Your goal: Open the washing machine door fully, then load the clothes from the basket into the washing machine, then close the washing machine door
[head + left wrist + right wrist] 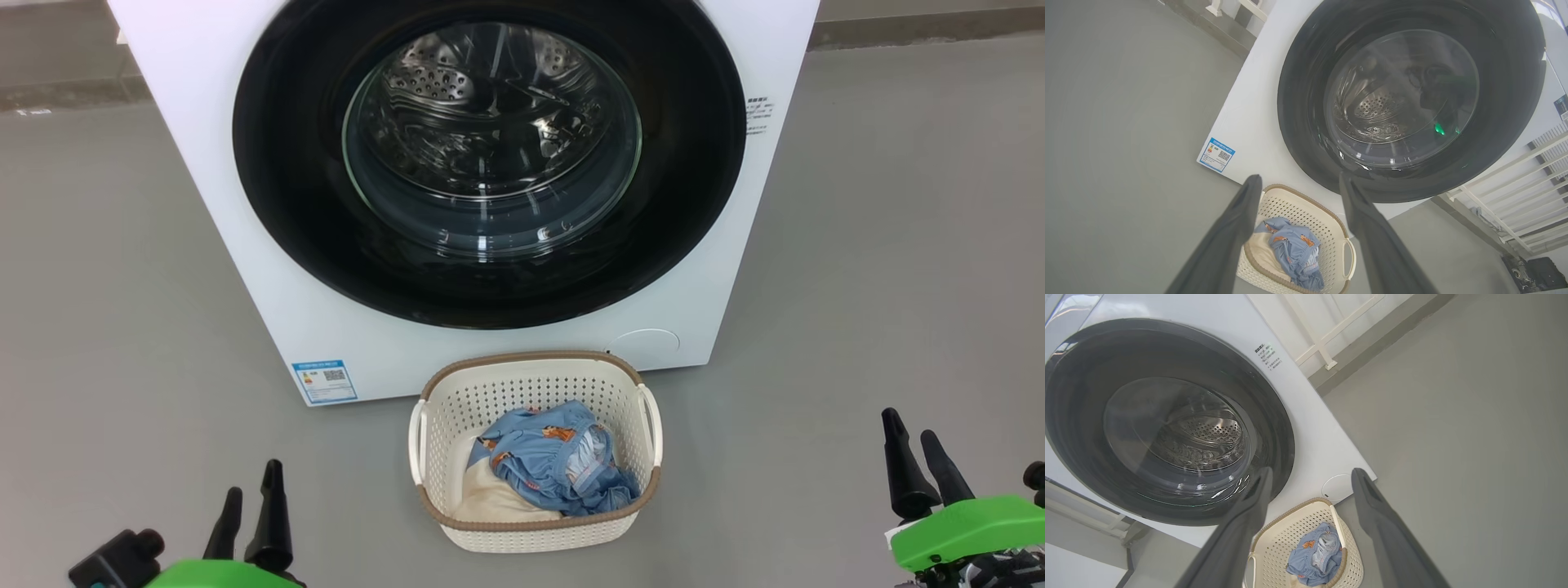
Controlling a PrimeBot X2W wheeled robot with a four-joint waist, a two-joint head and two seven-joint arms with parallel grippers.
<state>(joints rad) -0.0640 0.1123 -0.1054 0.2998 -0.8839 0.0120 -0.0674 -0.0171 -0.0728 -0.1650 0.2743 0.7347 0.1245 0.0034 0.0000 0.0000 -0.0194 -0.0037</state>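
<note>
The white washing machine (204,122) stands ahead with its round black-rimmed door (286,196) shut; the steel drum shows through the glass. On the floor in front sits the cream basket (531,384) holding the clothes (551,465), a light blue printed garment on top of a cream one. My left gripper (253,494) is open at the lower left, well left of the basket. My right gripper (914,437) is open at the lower right, far from the basket. In the wrist views the door (1298,122) (1081,465) and the basket (1298,208) (1290,535) lie beyond my open fingers (1237,220) (1249,514).
Grey floor (882,269) spreads on both sides of the machine. A blue label sticker (324,381) is on the machine's lower left front. A white railing (1515,179) stands to one side of the machine, and a wall base (57,82) runs behind it.
</note>
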